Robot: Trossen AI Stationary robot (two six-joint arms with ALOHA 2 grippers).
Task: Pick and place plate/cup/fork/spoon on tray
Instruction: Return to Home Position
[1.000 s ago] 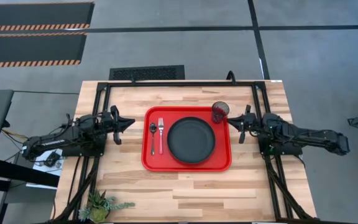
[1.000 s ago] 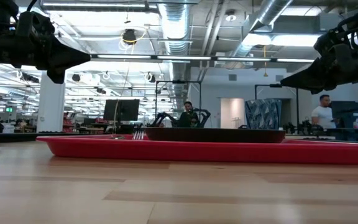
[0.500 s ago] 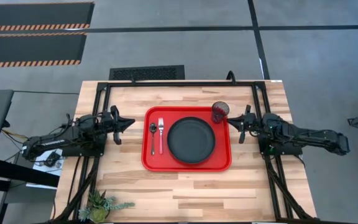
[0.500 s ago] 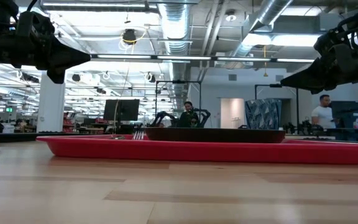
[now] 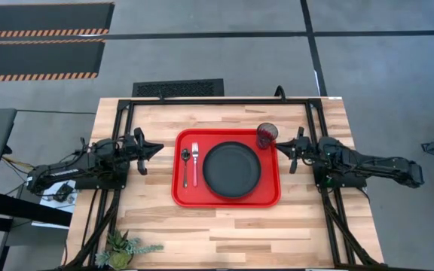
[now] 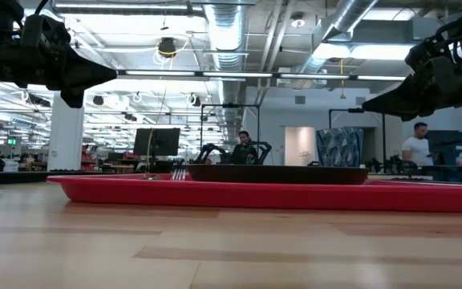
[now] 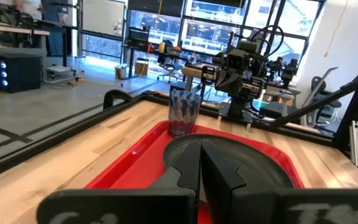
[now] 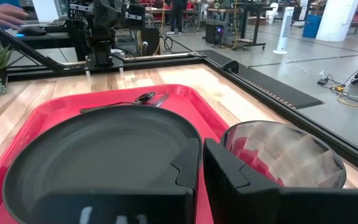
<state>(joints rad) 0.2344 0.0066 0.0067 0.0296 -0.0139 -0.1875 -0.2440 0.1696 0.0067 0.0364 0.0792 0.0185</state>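
Note:
The red tray [image 5: 178, 197] lies in the middle of the table. The black plate [image 5: 232, 169] rests flat in it. The spoon [image 5: 185, 156] and the red-handled fork [image 5: 195, 164] lie side by side in the tray's left part. The clear, smoky-grey cup [image 5: 267, 135] stands upright at the tray's far right corner. My left gripper [image 5: 159, 149] hovers shut left of the tray. My right gripper [image 5: 281, 149] hovers slightly open right of the tray, close to the cup. Both are empty.
A small potted plant [image 5: 120, 247] stands at the table's near left corner. A black frame [image 5: 224, 101] runs along the table's far edge and down both sides. Bare wood lies in front of the tray. People show in the room beyond [image 6: 416, 150].

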